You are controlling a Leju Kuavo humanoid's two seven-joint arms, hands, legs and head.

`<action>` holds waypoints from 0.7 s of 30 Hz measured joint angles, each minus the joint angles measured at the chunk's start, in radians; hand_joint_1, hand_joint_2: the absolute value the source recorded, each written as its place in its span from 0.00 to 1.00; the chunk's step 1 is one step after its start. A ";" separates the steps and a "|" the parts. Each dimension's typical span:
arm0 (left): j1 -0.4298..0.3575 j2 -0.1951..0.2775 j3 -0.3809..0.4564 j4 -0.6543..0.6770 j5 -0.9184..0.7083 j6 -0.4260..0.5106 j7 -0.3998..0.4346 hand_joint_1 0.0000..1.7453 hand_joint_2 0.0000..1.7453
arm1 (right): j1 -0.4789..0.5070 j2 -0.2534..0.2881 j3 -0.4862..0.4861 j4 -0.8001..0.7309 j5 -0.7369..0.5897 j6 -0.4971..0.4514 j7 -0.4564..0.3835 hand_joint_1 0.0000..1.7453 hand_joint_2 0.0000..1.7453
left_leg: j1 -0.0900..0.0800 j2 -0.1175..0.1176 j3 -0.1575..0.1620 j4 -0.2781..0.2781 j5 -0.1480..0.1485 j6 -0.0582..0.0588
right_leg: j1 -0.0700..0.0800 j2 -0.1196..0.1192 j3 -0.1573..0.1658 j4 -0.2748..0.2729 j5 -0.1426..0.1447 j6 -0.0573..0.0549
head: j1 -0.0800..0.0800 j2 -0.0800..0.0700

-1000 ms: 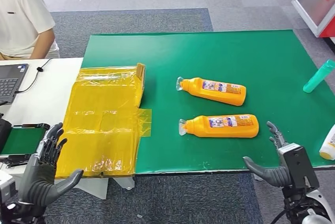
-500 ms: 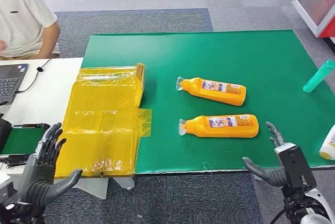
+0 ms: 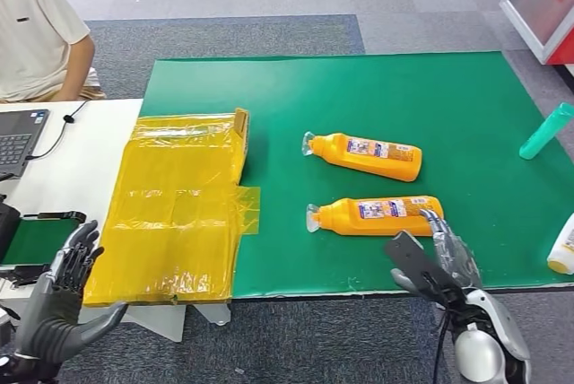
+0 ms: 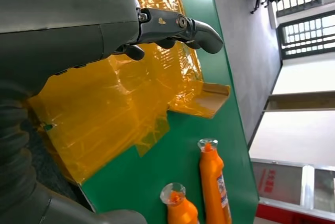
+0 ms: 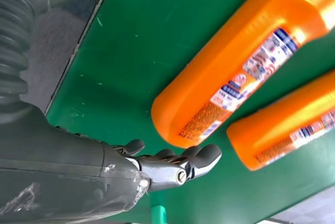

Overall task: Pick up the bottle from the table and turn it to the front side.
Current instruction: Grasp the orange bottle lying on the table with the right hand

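Observation:
Two orange bottles with clear caps lie on their sides on the green mat (image 3: 379, 97), caps pointing left. The near bottle (image 3: 376, 216) (image 5: 233, 67) lies close to the front edge; the far bottle (image 3: 364, 155) (image 5: 288, 124) lies behind it. My right hand (image 3: 439, 258) (image 5: 174, 164) hovers open just right of the near bottle's base, fingers reaching toward it, apart from it. My left hand (image 3: 57, 299) (image 4: 174, 28) is open below the table's front left, holding nothing, near the yellow plastic sheet (image 3: 179, 209) (image 4: 114, 98).
A teal bottle (image 3: 547, 130) lies at the mat's right edge, a white bottle (image 3: 563, 248) at the near right. A white desk (image 3: 74, 164) with a laptop (image 3: 19, 137) stands left, a person (image 3: 37, 30) seated behind it. Grey carpet surrounds the table.
My right hand has swung left and forward from off the table's right front corner to just beside the near bottle's base. My left hand has sunk slightly. The bottles have not moved.

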 joint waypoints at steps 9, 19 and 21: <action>-0.013 0.000 -0.006 0.014 -0.061 0.028 0.003 0.00 1.00 | -0.089 -0.030 0.101 0.089 0.399 0.045 0.035 0.00 1.00 | 0.000 0.000 0.000 0.000 0.000 0.000 | 0.000 0.000 -0.001 0.000 0.000 0.000 | 0.000 0.000; -0.014 -0.010 -0.008 0.017 -0.087 0.032 0.004 0.00 1.00 | -0.177 -0.039 0.164 0.163 0.637 0.065 0.024 0.00 1.00 | 0.000 0.000 0.000 0.000 0.000 0.000 | 0.000 0.000 0.000 0.000 0.000 0.000 | 0.000 0.000; -0.013 -0.014 -0.008 0.017 -0.093 0.032 0.004 0.00 1.00 | -0.188 -0.041 0.174 0.174 0.651 0.071 0.023 0.00 1.00 | 0.000 0.000 0.000 0.000 0.000 0.000 | 0.000 0.000 0.000 0.000 0.000 0.000 | 0.000 0.000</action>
